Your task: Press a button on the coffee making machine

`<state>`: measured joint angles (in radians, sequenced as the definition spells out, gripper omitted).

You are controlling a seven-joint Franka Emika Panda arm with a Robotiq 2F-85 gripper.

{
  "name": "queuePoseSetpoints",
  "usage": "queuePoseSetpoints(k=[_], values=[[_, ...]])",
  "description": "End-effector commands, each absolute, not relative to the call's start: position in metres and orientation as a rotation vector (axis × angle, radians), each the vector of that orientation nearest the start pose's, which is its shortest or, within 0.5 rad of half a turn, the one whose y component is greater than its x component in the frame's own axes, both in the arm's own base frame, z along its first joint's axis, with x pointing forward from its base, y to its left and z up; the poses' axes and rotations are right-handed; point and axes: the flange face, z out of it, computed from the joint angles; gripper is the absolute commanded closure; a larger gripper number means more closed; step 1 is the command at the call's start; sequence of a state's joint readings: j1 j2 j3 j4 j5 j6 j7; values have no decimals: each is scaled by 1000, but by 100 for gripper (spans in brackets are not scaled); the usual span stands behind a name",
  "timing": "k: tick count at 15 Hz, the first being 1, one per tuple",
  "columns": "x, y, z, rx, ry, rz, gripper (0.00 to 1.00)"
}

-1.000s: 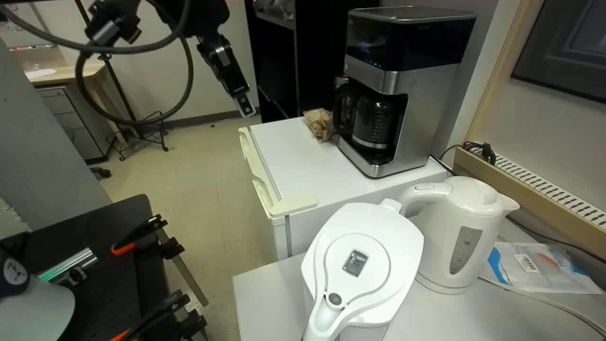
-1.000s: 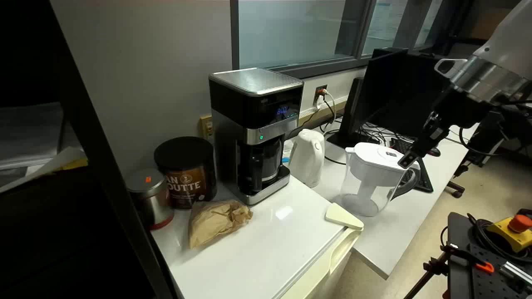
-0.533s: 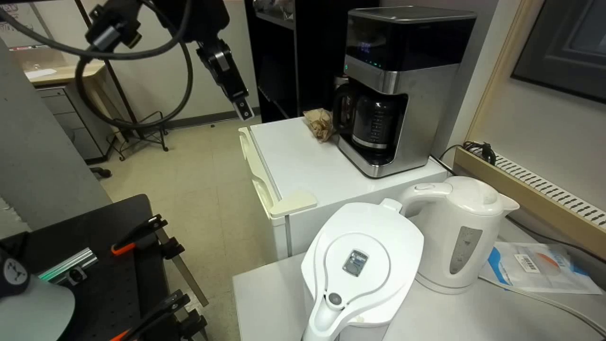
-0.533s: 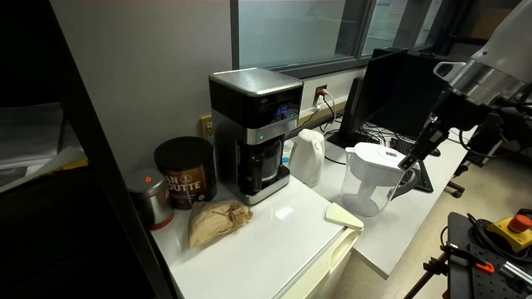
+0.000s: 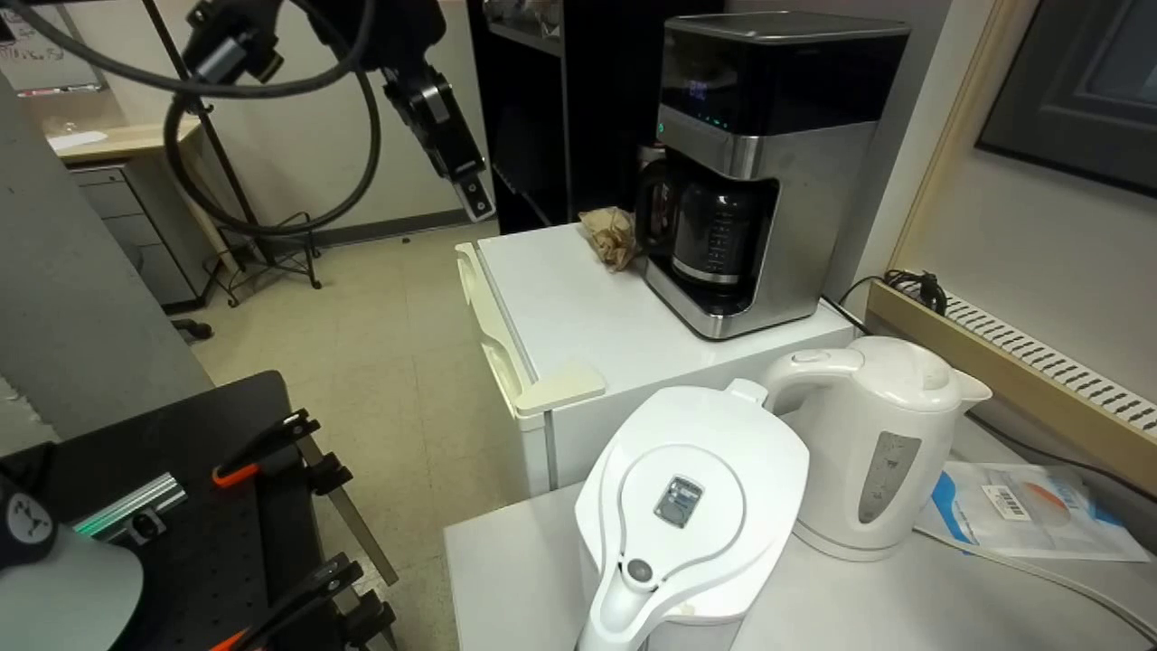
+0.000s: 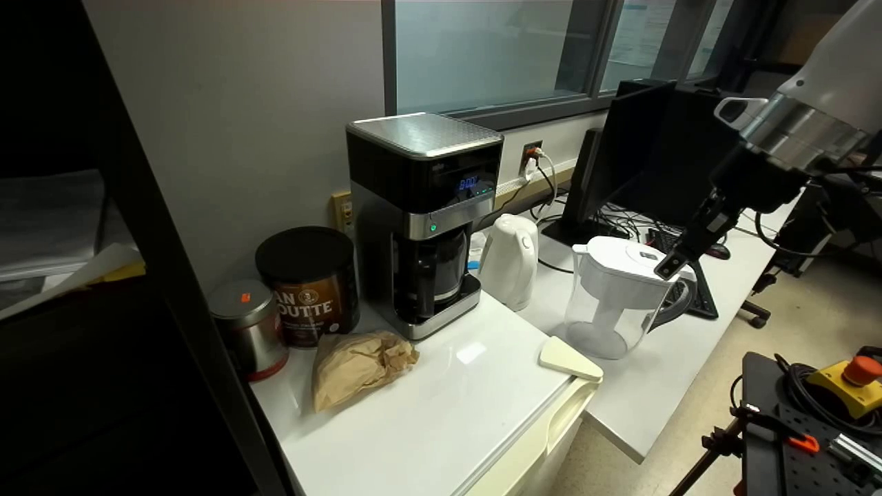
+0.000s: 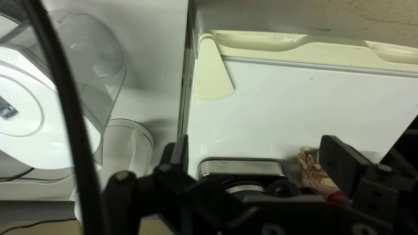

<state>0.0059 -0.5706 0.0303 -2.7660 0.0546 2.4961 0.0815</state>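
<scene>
Canister (image 6: 308,289) in brown and black reads "AN" over "OUTTE", a silver tin (image 6: 247,324) covering its left edge. The coffee making machine (image 6: 419,224), upright on the white unit (image 6: 468,399), shows a blue "8:00", with paper bag (image 6: 358,368), kettle (image 6: 506,269) and pitcher (image 6: 603,300) near it. The gripper (image 7: 255,143) hangs well away, fingers (image 7: 338,160) wide apart.

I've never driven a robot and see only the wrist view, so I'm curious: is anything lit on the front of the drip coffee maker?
Observer: Yes, in an exterior view a blue clock display reads what looks like 8:00 on the drip coffee maker.
Visitor: Any light below that?
Observer: A green light shines on the silver band lower down; it may be a button.
Visitor: Have I reached it yet?
Observer: No, in both exterior views the gripper hangs in the air, apart from the drip coffee maker.
</scene>
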Motion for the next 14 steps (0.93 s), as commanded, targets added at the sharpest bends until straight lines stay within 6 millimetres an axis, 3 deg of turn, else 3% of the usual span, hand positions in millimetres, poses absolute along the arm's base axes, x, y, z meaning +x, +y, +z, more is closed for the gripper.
queuePoseSetpoints(k=[1,9,10,14], values=[[390,27,406,-3086,36,-509,0],[421,55,397,-3175,-310,-648,0],[424,56,397,-3185,-343,-667,21],[441,57,397,-3226,-474,-781,47]])
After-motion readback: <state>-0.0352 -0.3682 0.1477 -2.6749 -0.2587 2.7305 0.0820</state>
